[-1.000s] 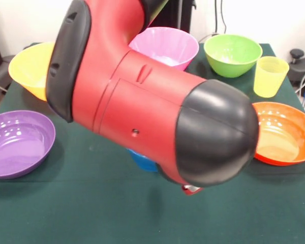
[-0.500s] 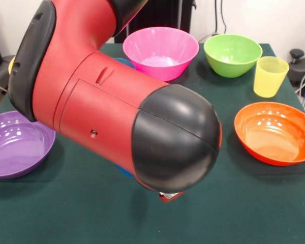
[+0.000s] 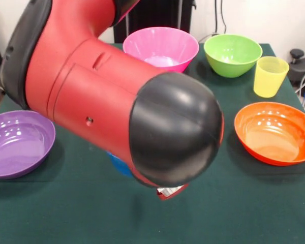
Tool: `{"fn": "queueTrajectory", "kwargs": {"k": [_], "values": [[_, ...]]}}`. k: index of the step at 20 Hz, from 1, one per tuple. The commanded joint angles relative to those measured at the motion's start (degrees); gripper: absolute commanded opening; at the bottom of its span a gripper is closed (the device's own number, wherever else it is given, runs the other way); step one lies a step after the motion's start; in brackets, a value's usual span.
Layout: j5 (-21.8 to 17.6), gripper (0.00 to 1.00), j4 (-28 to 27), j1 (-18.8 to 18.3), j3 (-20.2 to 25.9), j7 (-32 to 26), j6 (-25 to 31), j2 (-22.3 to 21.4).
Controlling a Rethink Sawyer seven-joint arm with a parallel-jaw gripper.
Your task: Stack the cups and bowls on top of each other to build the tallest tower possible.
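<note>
The red and black arm fills the middle and hides the gripper, so I cannot tell its state. A blue piece shows under the arm. The purple bowl sits at the left edge of the tabletop, the orange bowl at the right edge. Farther stand the yellow cup, the green bowl and the pink bowl.

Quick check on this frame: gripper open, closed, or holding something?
Gripper: cannot be told. The arm fills the front view and hides it; only a sliver of a blue item peeks out beneath the arm.
</note>
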Motion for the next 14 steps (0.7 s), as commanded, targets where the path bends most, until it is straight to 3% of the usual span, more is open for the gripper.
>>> {"fn": "queueTrajectory", "kwargs": {"k": [1, 14], "values": [[1.9, 0.00, -1.7, 1.4, -4.8, 5.2, 0.5, -4.6], [5.2, 0.00, -2.3, 0.7, -6.7, 4.4, 1.8, -5.5]]}}
